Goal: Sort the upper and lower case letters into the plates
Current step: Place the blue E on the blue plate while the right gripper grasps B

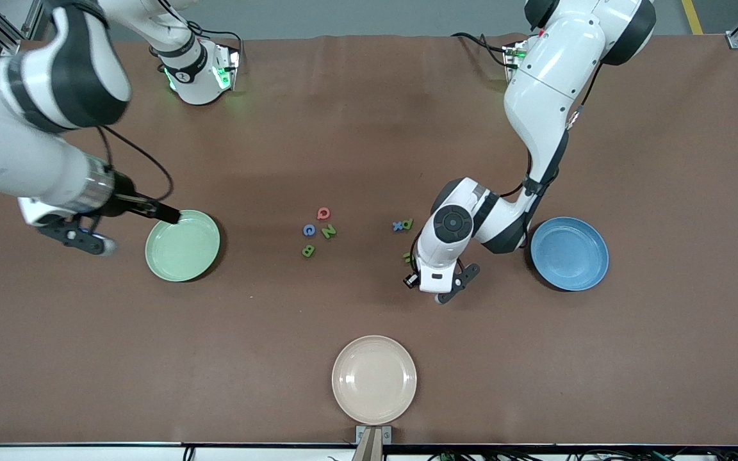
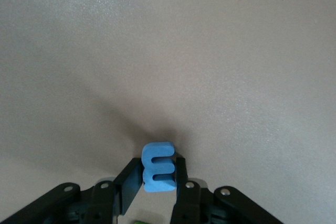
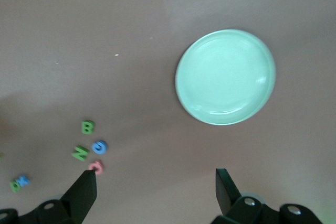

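Note:
Small foam letters lie mid-table: a pink Q [image 1: 323, 213], a blue C [image 1: 309, 230], a green N [image 1: 328, 232] and a green B [image 1: 308, 250]. A blue x [image 1: 398, 225] and a green letter [image 1: 408, 224] lie nearer the left arm. My left gripper [image 2: 157, 176] is down at the table beside the blue plate [image 1: 569, 253], shut on a blue letter m [image 2: 157, 167]. My left hand [image 1: 438, 291] hides the m in the front view. The pale green plate [image 1: 183, 250] is bare, with my right gripper [image 3: 156, 187] open in the air at its rim.
A cream-beige plate [image 1: 374, 379] sits near the table's front edge. Another green letter [image 1: 407, 257] peeks out beside the left hand. The two arm bases stand along the table edge farthest from the front camera.

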